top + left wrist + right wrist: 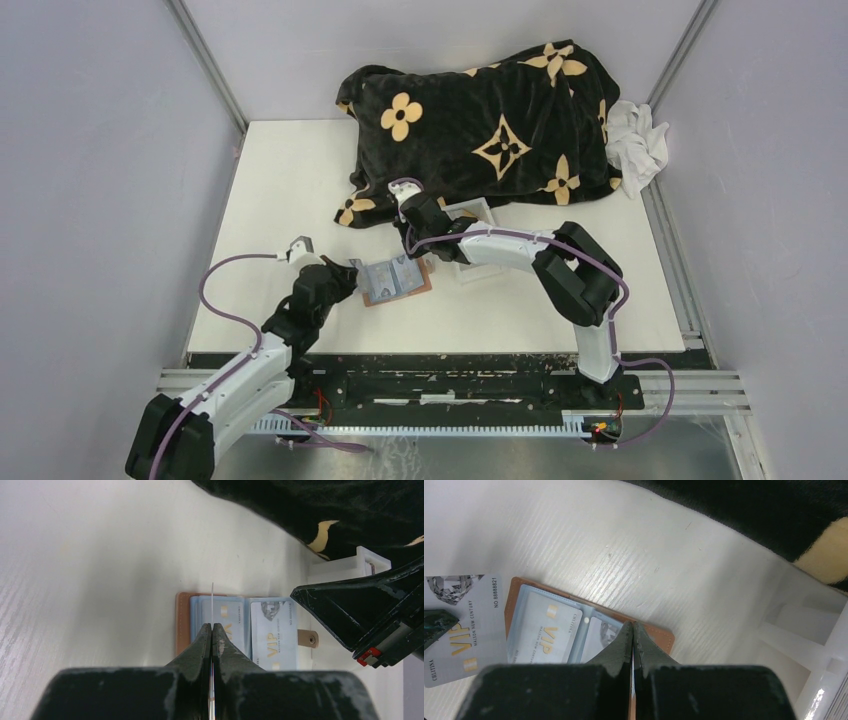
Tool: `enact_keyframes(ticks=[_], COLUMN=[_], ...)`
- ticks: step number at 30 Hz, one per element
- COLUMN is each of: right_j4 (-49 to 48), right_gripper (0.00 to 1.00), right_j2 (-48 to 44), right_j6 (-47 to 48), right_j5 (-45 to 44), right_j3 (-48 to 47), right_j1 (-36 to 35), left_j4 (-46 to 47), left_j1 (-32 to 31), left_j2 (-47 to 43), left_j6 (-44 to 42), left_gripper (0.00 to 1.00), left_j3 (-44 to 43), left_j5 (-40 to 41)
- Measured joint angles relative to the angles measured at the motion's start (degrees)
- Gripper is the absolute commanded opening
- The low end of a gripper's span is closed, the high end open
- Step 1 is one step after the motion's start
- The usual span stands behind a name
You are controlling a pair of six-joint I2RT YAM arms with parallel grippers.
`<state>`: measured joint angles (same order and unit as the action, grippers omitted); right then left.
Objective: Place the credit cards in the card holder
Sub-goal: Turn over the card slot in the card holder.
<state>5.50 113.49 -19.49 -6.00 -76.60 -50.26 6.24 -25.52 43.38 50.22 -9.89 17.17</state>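
— Overhead, where is the brown leather folding card holder (397, 281)?
— Open on the white table (300, 170), between left gripper (350, 272) and right gripper (413, 250).
— Left wrist?
— Clenched on a thin grey-silver plastic credit card (212, 602), edge-on above the holder.
— Right wrist?
— Closed empty, tips over the holder. Insertion is under way; next, the card probably needs aligning with a sleeve.

Pretty clearly a robotics lab test cell. White table (290, 170) boxed in by plain grey panels (90, 180) on aluminium rails (700, 385), with a left arm (255, 365) and right arm (575, 275) bolted along the front edge, purple cables (203, 283) trailing.
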Motion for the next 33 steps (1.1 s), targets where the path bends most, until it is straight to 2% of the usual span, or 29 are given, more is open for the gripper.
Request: enact_keyframes(ticks=[13, 33], right_j4=[0.7, 1.5], right_gripper=[0.01, 0.01], right_j2=[1.9, 2.9], right_j6=[-0.2, -0.2], right_j5=[0.9, 1.0], right_j3=[-0.7, -1.3], right_j1=[0.0, 0.0], left_j4=[-0.7, -4.3], left_j1=[2.0, 3.2], left_j2=[-0.3, -0.2], left_j6=[-0.2, -1.6], left_gripper=[0.03, 0.03], left_j3=[0.0, 0.0], left_j5=[-3.8, -5.3])
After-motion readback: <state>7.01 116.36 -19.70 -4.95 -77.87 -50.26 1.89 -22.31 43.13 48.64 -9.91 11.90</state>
